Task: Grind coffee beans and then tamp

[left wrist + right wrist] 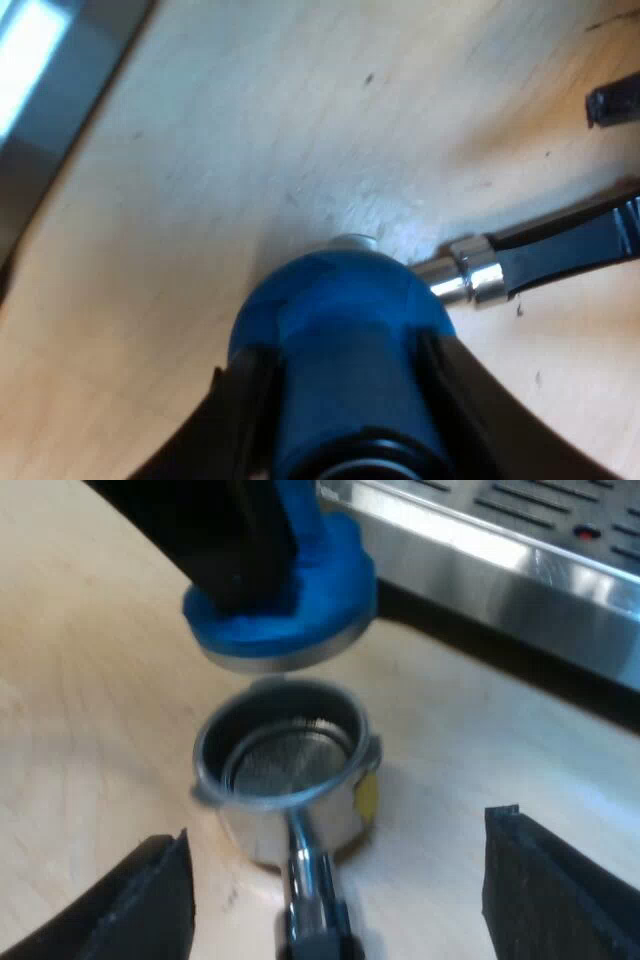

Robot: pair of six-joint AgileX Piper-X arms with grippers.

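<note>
Polished metal holder [285, 780], glossy blue tamper [330, 585], matt wooden table [80, 700].

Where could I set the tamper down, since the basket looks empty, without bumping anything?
Bare table lies open on the side of the holder away from the machine; the strip between holder and machine is narrower. Crowded: over the holder, where the left tool holds the tamper, and at its handle, flanked by the right tool's open fingers.
</note>
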